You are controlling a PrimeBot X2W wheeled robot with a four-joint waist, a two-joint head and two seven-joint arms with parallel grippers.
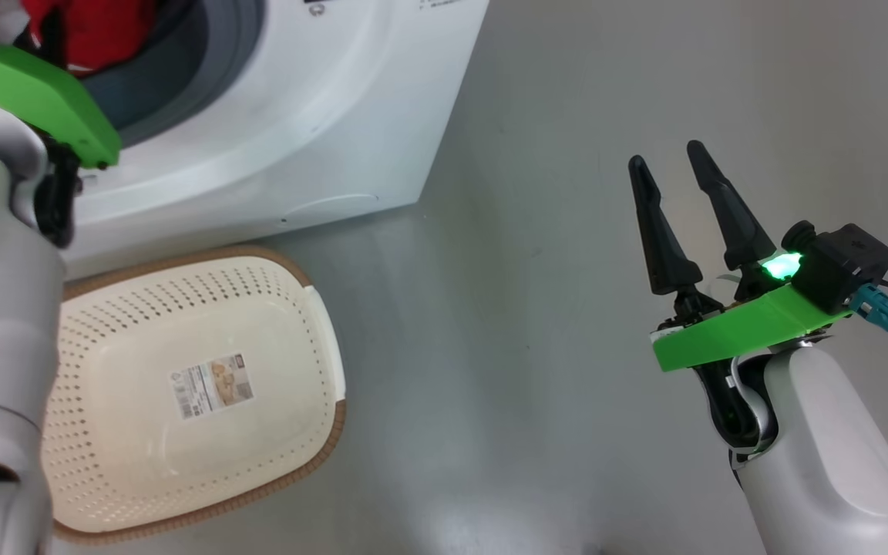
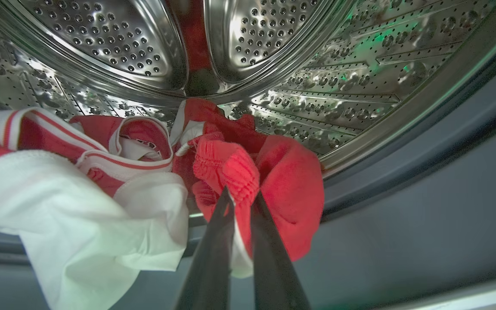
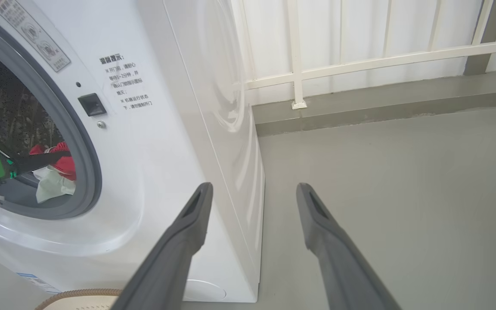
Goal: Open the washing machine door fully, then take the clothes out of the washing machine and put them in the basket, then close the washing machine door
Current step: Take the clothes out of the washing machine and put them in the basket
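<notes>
**A:** Head view. State what is obscured.

**B:** The washing machine sits at 12 o'clock, cut off by the top edge. A green bracket at 10 o'clock covers the base of the left arm's fingers. The clothes show as a red patch in the opening at 11 o'clock. The basket at 8 o'clock contains a paper label on its floor, with print too small to read. The right gripper at 3 o'clock stands released over the floor.

**A:** Left wrist view.

**B:** The left gripper is clenched on a red fold of the clothes at 6 o'clock, at the lip of the steel drum. A white garment drapes over that lip at 8 o'clock. The grey gasket runs past 3 o'clock.

**A:** Right wrist view.

**B:** A printed notice in Chinese characters at 10 o'clock is too fine to read. A blue sticker at 7 o'clock is cut off. The basket rim at 7 o'clock is mostly out of frame.
</notes>
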